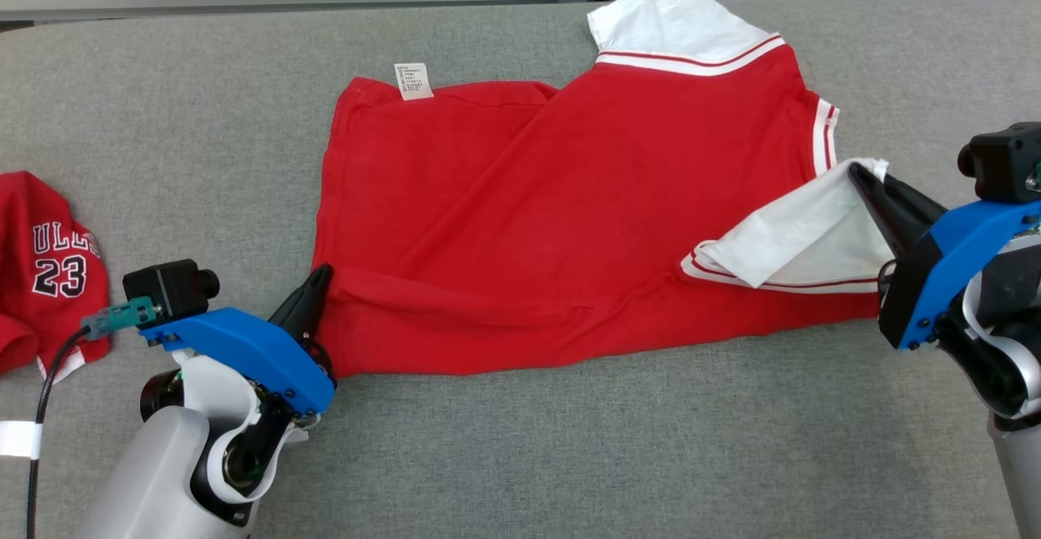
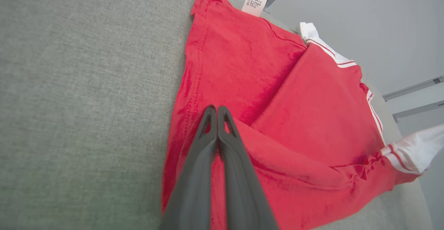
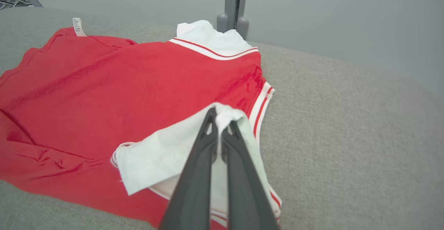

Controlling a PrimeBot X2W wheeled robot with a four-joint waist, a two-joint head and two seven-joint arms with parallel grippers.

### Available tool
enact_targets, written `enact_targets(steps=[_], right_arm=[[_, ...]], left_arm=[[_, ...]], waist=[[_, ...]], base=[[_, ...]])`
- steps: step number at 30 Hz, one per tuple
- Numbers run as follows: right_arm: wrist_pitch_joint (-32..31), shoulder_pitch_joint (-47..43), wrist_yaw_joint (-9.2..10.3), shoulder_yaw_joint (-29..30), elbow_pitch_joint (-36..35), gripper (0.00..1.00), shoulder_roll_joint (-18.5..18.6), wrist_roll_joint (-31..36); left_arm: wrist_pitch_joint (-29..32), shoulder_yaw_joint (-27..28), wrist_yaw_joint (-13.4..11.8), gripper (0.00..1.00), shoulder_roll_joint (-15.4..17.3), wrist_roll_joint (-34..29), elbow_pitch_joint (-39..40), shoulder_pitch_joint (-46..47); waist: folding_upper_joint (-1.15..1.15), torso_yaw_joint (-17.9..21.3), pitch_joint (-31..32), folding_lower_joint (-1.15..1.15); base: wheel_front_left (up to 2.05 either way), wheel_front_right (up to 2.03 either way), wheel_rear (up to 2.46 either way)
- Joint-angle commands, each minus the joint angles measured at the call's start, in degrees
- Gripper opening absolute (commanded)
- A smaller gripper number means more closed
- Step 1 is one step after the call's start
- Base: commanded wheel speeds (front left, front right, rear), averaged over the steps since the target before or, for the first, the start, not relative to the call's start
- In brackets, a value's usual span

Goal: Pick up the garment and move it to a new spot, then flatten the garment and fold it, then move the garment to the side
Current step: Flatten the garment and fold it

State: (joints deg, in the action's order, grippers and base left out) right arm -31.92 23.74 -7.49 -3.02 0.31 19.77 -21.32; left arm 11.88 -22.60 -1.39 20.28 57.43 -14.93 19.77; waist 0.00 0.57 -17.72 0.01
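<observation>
Lying spread across the middle of the grey table [image 1: 569, 458], the red garment [image 1: 529, 222] has one white sleeve [image 1: 675, 23] at 12 o'clock and a second sleeve [image 1: 805, 238] folded over its body at 3 o'clock. The right gripper [image 1: 860, 173] is clamped on that folded sleeve's tip, with white cloth bunched between its fingertips. The left gripper [image 1: 320, 275], fingers pressed together, pinches the garment's hem edge between 8 and 9 o'clock. A white care label [image 1: 413, 81] sticks out at 11 o'clock. A red jersey [image 1: 49, 271] numbered 23 lies well apart at 9 o'clock.
</observation>
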Motion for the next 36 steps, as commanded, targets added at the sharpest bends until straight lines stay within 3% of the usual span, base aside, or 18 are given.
enact_targets(steps=[1, 27, 28, 29, 30, 31, 36], right_arm=[[1.47, 1.72, -0.01, -0.71, 1.02, 0.0, 0.37, -0.02], [10.31, 5.11, -0.01, 3.27, 10.85, 0.0, -3.75, 6.25], [10.75, 5.25, -0.02, 2.94, 11.12, 0.95, -3.8, 6.38], [11.33, 5.31, -0.02, 2.66, 11.52, 1.0, -4.1, 6.04], [11.7, 5.29, -0.01, 2.41, 12.02, 1.0, -4.09, 5.71], [12.2, 5.27, -0.02, 1.92, 12.29, 1.0, -3.84, 5.73], [15.06, 5.09, -0.02, 0.84, 13.45, 1.0, -3.43, 5.0]], left_arm=[[-1.04, 0.08, 0.39, 0.0, -0.24, -0.58, -0.82, 1.4], [-5.49, -0.39, 0.05, 0.0, -2.67, -1.53, -7.8, 2.36], [-5.64, -0.43, 0.13, 0.0, -2.75, -1.6, -7.97, 2.57], [-5.86, -0.48, 0.18, 0.25, -2.79, -1.8, -8.21, 2.72], [-6.15, -0.61, 0.3, 0.76, -2.83, -2.08, -8.42, 2.81], [-6.28, -0.78, 0.3, 1.0, -2.87, -2.12, -8.71, 2.76], [-8.33, -1.13, -0.09, 1.0, -2.55, -3.59, -9.51, 1.76]], waist=[[0.0, -0.35, -0.48, -0.01], [0.0, -1.62, 0.19, -0.01], [0.0, -1.64, 0.32, -0.01], [0.0, -1.65, 0.45, -0.01], [0.0, -1.67, 0.64, -0.01], [0.0, -1.68, 0.88, -0.01], [0.0, -1.63, 2.6, -0.01]], base=[[0.0, 0.0, 0.0], [0.0, 0.0, 0.0], [0.0, 0.0, 0.0], [0.0, 0.0, 0.0], [0.0, 0.0, 0.0], [0.0, 0.0, 0.0], [0.0, 0.0, 0.0]])
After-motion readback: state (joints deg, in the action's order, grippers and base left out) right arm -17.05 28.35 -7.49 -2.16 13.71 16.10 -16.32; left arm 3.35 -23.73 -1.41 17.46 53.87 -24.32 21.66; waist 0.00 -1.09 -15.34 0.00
